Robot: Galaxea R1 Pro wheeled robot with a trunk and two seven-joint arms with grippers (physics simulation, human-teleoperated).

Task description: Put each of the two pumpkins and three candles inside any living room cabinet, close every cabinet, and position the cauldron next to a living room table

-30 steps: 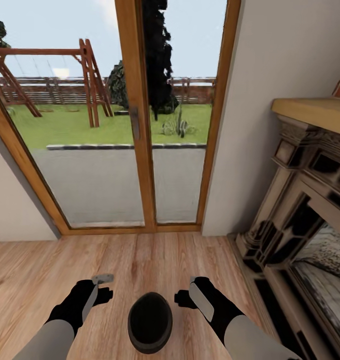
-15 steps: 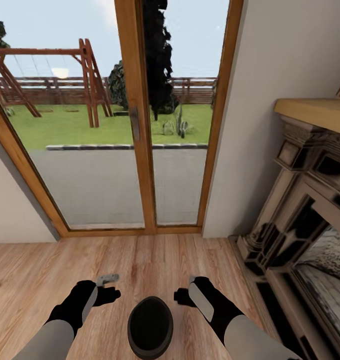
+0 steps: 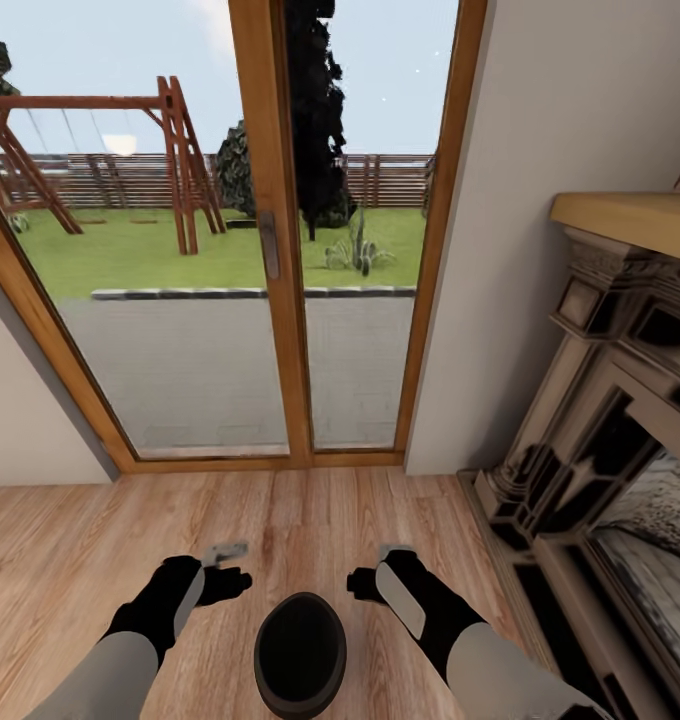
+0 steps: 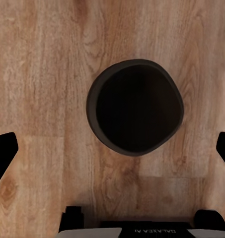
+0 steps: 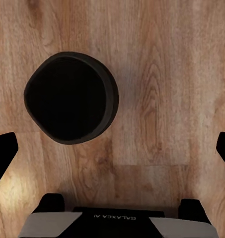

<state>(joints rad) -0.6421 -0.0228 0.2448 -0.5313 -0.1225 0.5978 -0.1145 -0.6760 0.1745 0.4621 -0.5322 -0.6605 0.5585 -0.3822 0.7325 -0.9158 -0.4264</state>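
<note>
1 cauldron (image 3: 300, 655) is sitting upright on the wooden floor (image 3: 70, 560), its wide round mouth facing up, between the robot's 2 arms. The left gripper (image 3: 223, 575) is hovering just beside it on 1 side and the right gripper (image 3: 365, 585) on the other; both sets of jaws are standing wide open and holding nothing. Ahead, 2 glazed doors (image 3: 270, 240) in a wood frame are showing a lawn and swing set. 1 ornate fireplace (image 3: 620, 440) is standing at the right wall.
</note>
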